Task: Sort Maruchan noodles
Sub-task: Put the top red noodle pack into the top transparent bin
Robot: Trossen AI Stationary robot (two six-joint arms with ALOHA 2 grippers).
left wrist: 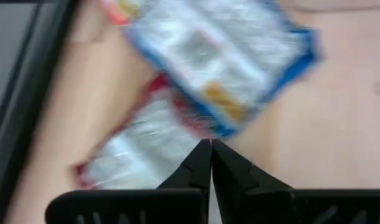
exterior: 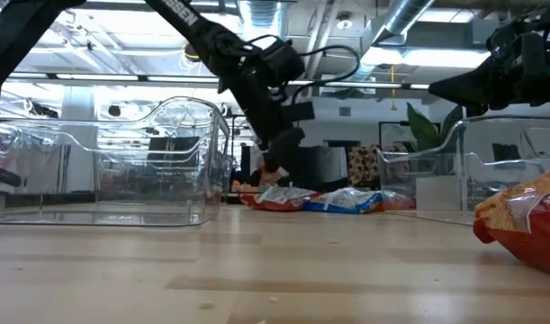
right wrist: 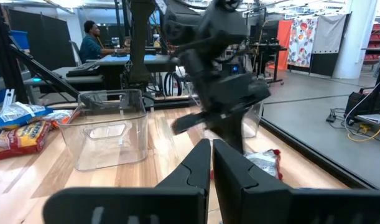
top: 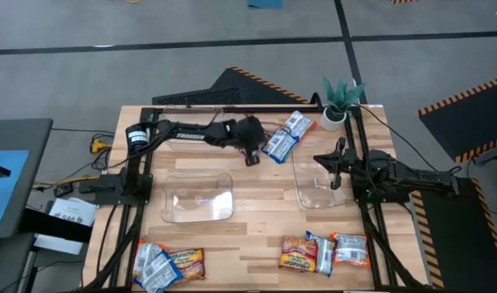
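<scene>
— What's the left gripper [top: 250, 156] doing at the far side?

— Reaching across, angled down, fingers pressed together beside the noodle packets [top: 285, 135], holding nothing.

— And the right gripper [top: 336, 168]?

— Waiting over the right-hand clear bin [top: 305, 191], fingers nearly together, holding nothing.

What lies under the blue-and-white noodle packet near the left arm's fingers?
A red-edged packet lies partly under the blue-and-white packet, and the left gripper has its fingers shut above them. The covered part of the red one, and anything else beneath, cannot be seen.
</scene>
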